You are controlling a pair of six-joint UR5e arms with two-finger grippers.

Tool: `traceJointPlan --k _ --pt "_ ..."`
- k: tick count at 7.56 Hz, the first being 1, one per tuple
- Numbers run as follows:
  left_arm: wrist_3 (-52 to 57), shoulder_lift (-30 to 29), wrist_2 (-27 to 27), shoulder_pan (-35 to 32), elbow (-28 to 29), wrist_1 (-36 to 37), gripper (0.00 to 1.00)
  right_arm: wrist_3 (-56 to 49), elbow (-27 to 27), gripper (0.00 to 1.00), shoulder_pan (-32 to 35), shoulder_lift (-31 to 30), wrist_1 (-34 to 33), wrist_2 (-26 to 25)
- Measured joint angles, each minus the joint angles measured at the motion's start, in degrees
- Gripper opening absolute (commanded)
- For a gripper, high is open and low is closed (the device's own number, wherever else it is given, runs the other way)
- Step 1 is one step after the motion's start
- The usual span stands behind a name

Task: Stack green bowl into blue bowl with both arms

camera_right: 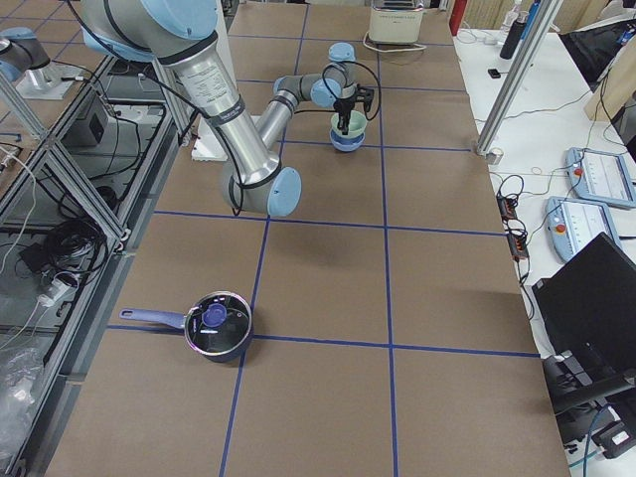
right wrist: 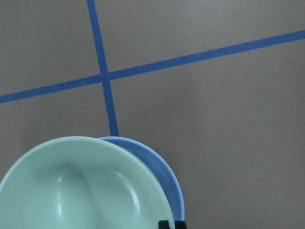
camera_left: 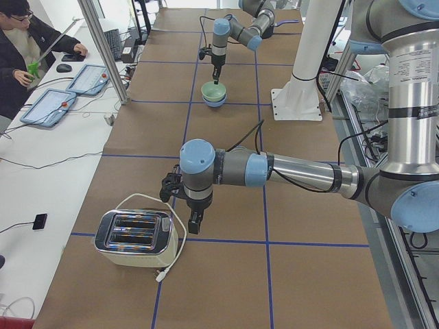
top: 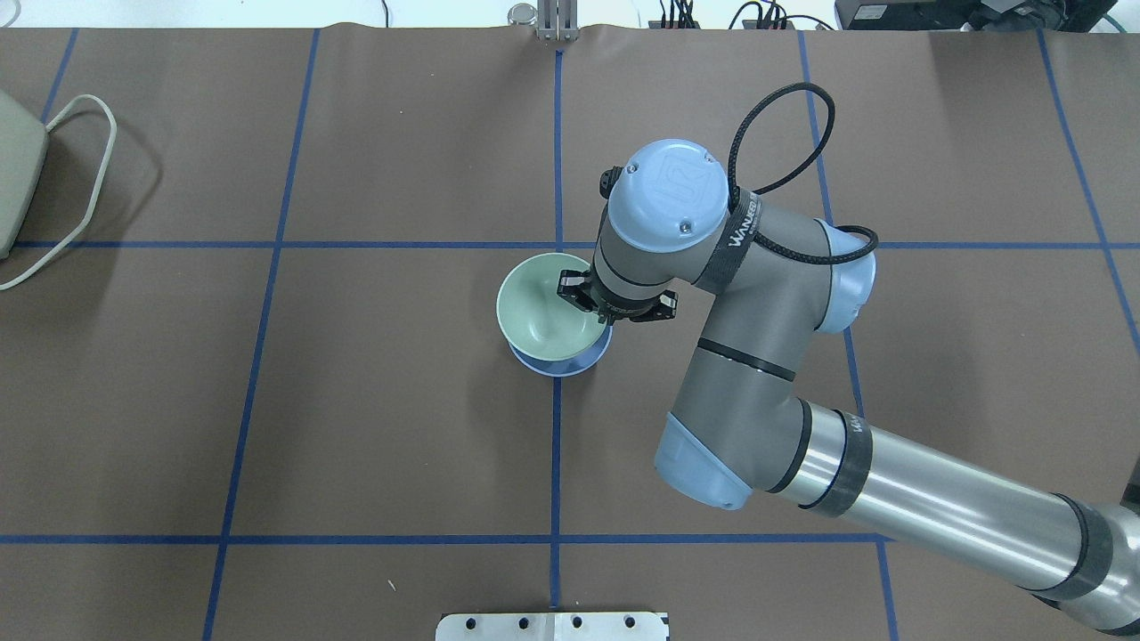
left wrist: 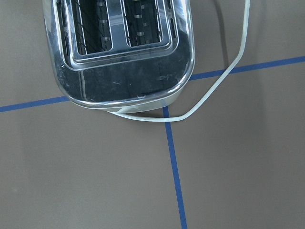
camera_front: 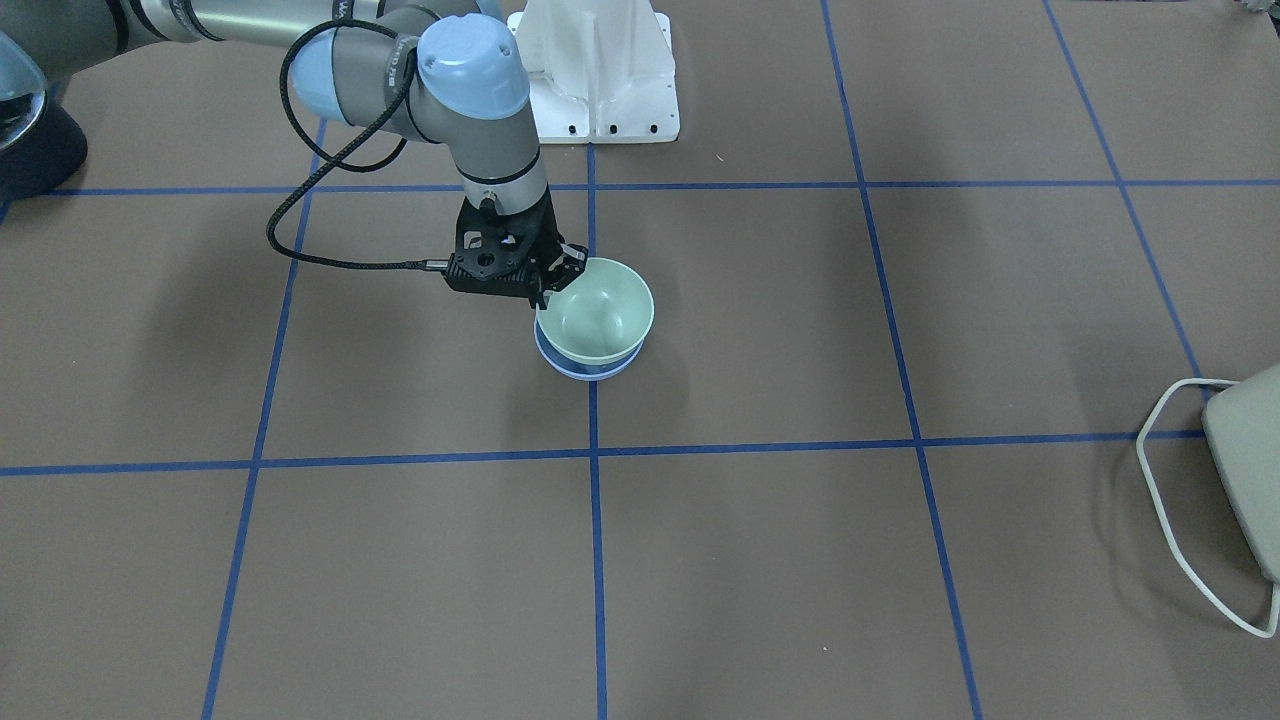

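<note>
Green bowl (camera_front: 598, 318), glossy, rnd, over blue bowl (camera_front: 590, 370)

Chrome toaster (left wrist: 124, 81), slots up, on brown worktop (left wrist: 238, 167); pale cord (left wrist: 181, 118) looping beside it across blue tape lines (left wrist: 174, 162).

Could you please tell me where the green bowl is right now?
In the overhead view, the green bowl sits centrally on the middle tape line, in or just above the blue bowl, with the right pincer gripping its right rim.
</note>
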Motion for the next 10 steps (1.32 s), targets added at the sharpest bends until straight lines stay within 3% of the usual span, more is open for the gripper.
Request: traceJointPlan --k 6,7,8,10 --pt "0.0 -0.03 -0.01 0.04 0.07 0.0 0.99 -0.65 -1.77 0.01 -0.87 -0.37 0.96 -0.98" --pt "0.0 -0.06 -0.01 0.05 0.07 0.0 0.99 -1.03 -1.82 0.4 -0.87 -0.39 0.96 -1.07" --pt "0.0 -0.04 -0.01 0.05 0.06 0.0 0.99 -1.22 -1.88 0.99 -0.88 -0.39 0.97 -1.2" --pt "0.03 0.0 -0.01 0.07 0.08 0.0 0.99 -1.36 -1.65 1.0 -0.39 -0.15 1.03 -1.27"
